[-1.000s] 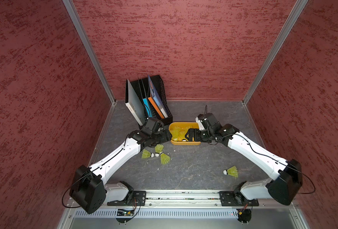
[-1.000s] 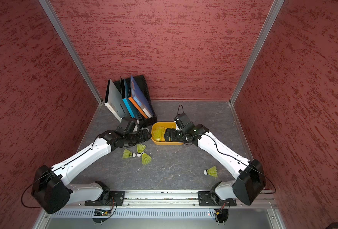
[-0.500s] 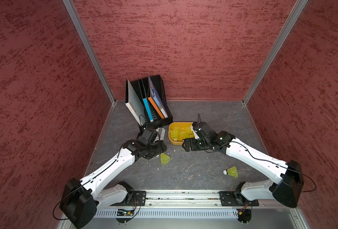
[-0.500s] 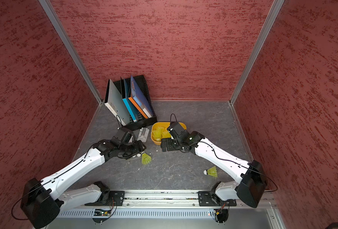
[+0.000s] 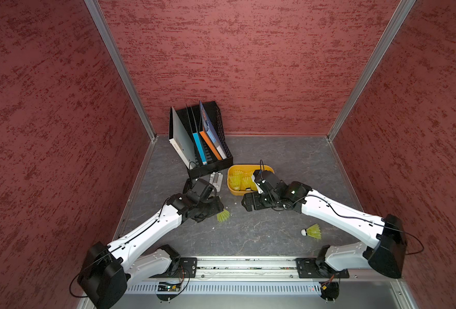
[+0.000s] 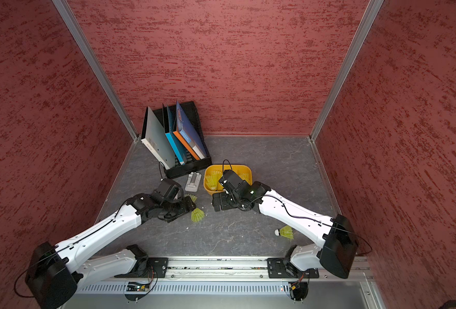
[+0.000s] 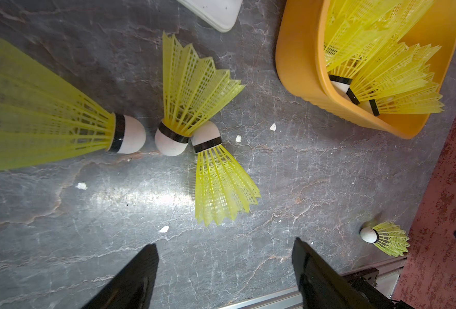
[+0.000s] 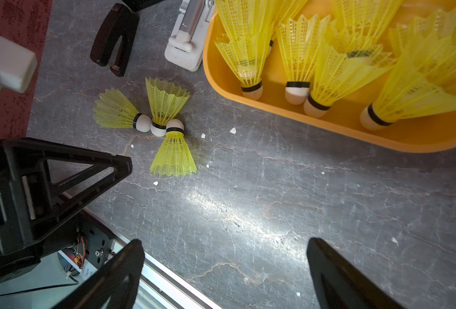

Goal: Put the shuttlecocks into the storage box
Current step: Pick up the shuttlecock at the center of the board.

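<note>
The orange storage box [image 5: 249,168] [image 6: 229,167] stands mid-table with several yellow-green shuttlecocks [image 8: 296,58] in it. Three shuttlecocks lie on the floor with their white tips touching [image 7: 194,88] [image 7: 221,184] [image 7: 47,120], seen too in the right wrist view [image 8: 174,155]. My left gripper [image 7: 225,243] hovers open just short of them, nothing between its fingers. In both top views my arm covers most of that cluster; one skirt [image 5: 222,215] [image 6: 197,214] sticks out. A single shuttlecock [image 5: 312,231] [image 6: 284,231] lies by my right arm. My right gripper [image 8: 224,240] [image 5: 245,204] is open over bare floor in front of the box.
A black mesh file rack [image 5: 208,149] with books stands behind the box. A grey-white device [image 5: 216,180] [image 8: 186,40] and a dark stapler-like object [image 8: 114,40] lie left of the box. The metal rail [image 5: 242,267] runs along the front edge. Small white crumbs dot the floor.
Both arms have drawn back from the box toward the front. The left gripper has come over the three shuttlecocks on the floor. The right gripper has left the box and hangs over the floor.
</note>
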You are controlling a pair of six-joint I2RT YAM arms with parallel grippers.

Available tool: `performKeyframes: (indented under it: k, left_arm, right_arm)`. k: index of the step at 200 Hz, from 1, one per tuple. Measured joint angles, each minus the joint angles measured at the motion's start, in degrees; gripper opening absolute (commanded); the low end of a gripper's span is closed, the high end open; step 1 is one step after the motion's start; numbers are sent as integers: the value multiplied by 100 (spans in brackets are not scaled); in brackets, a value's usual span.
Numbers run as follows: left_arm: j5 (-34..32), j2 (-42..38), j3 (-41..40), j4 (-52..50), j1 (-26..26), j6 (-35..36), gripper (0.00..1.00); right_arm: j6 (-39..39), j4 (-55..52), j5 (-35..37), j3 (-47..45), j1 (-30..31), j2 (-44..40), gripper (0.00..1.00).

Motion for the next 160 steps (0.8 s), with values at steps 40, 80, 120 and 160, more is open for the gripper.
performKeyframes:
  k: [40, 80, 120, 160]
  left_arm:
    - [-66, -118, -50, -2, -63, -31, 87]
    - [-149, -382, -127, -63, -85, -120, 87]
    - [-289, -942, -293, -361, -87, -382, 87]
    - [-485, -1375, -605, -588, -87, -1091, 77]
  right_arm:
    - [234, -105, 199, -157, 398, 24, 94]
    - [367, -85, 302, -155, 721, 232, 90]
    - [439, -52, 348, 35, 911, 551, 89]
    - [509, 74, 382, 157, 1054, 815, 89]
